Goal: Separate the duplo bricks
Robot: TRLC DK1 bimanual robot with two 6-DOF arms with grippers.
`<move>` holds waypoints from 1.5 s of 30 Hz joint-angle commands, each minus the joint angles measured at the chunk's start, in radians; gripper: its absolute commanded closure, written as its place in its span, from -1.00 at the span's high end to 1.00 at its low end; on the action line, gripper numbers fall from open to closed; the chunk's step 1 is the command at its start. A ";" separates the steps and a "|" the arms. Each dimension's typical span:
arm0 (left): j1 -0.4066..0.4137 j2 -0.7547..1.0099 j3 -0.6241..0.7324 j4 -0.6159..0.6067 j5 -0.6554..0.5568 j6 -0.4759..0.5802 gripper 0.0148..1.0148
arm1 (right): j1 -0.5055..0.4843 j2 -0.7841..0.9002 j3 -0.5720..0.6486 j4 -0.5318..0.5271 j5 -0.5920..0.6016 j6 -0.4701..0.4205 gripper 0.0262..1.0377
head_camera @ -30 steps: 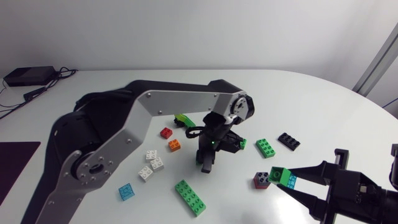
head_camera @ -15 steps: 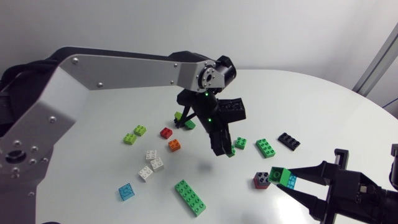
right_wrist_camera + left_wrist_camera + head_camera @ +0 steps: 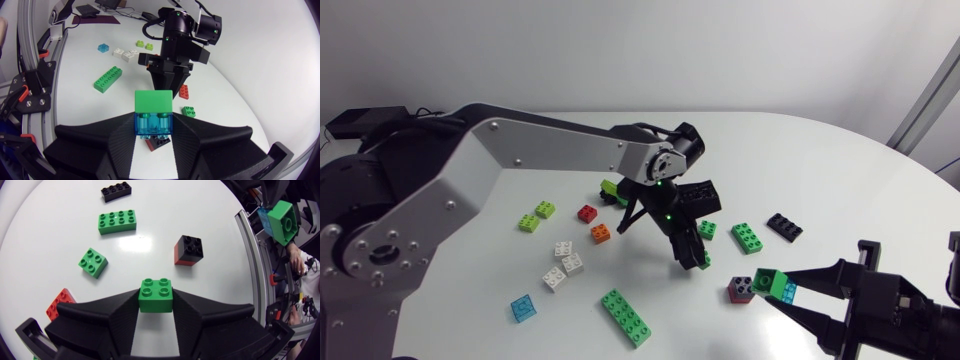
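My left gripper (image 3: 692, 256) hangs just above the table's middle, shut on a small green 2x2 brick (image 3: 156, 295) that sits between its black fingers. At the front right, my right gripper (image 3: 790, 293) is shut on a stack of a green brick on a clear blue one (image 3: 154, 114), held off the table. A black brick on a red one (image 3: 741, 290) stands on the table between the two grippers, ahead of the left gripper (image 3: 156, 305) and just under the right gripper's (image 3: 154, 131) fingertips.
Loose bricks lie around: a green 2x4 (image 3: 747, 237), a black one (image 3: 784, 226), a green 2x2 (image 3: 706, 229), a long green one (image 3: 626, 317), white ones (image 3: 563, 262), a blue one (image 3: 524, 307), orange (image 3: 601, 233), red (image 3: 587, 213) and lime (image 3: 536, 216).
My left arm has swung about, and its gripper has carried the green brick to the right, nearer the black-and-red stack. The right arm has kept still.
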 commanded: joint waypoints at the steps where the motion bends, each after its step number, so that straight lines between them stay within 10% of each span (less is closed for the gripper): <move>1: 0.001 0.051 0.023 -0.002 -0.017 -0.051 -0.63 | 0.001 -0.002 0.020 -0.016 -0.014 0.018 -0.52; 25: -0.045 -0.010 -0.095 0.037 -0.109 -0.069 -0.14 | 0.004 -0.035 0.062 -0.064 -0.012 0.030 -0.52; 35: -0.060 -0.068 -0.158 0.080 -0.131 -0.067 0.68 | 0.007 -0.045 0.078 -0.088 -0.012 0.030 -0.52; 45: -0.065 -0.205 -0.213 0.056 -0.149 -0.026 0.53 | 0.009 -0.055 0.072 -0.096 -0.012 0.029 -0.52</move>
